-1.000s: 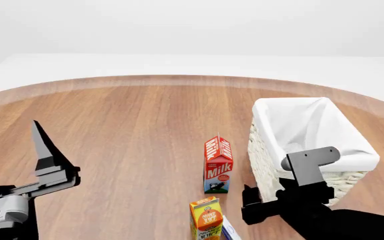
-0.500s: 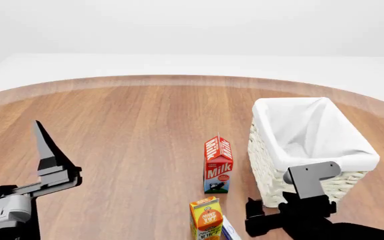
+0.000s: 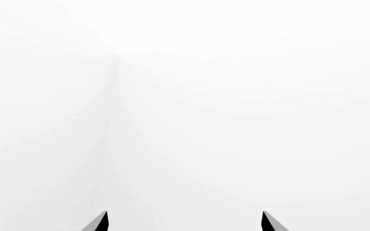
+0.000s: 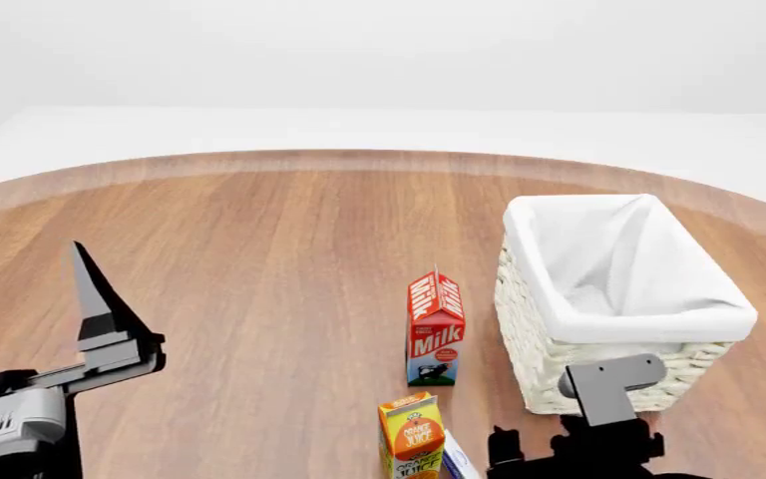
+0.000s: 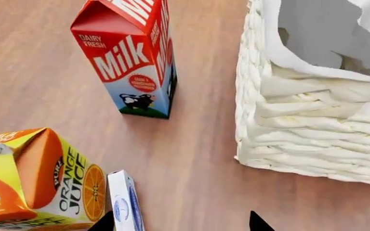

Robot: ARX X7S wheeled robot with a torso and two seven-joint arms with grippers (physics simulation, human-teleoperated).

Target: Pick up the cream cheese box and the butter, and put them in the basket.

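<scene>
Head view gives you the basket (image 4: 622, 289) sitting on the right side of the round wooden table (image 4: 250, 259), its white liner showing and nothing visible inside. The milk carton (image 4: 435, 327) stands upright just to the basket's left, apart from it. Nearer to you, at the bottom edge, the juice carton (image 4: 411, 437) stands with the cream cheese box (image 4: 457, 461) right against its right side, only a sliver of blue and white showing. You cannot see the butter in any view. Your right gripper (image 4: 543, 461) is low at the bottom edge, in front of the basket and just right of the cream cheese box; from here you cannot tell how its jaws stand. In the right wrist view, two dark fingertips (image 5: 106, 222) poke in with a wide gap between them, so the claw is apart and holding nothing, and the cream cheese box (image 5: 125, 202) lies close beside one tip, with the juice carton (image 5: 37, 178) against it. Your left gripper (image 4: 91, 299) is raised over the table's left side, well away from everything; its wrist view shows two tips (image 3: 98, 222) spread apart against blank white.
</scene>
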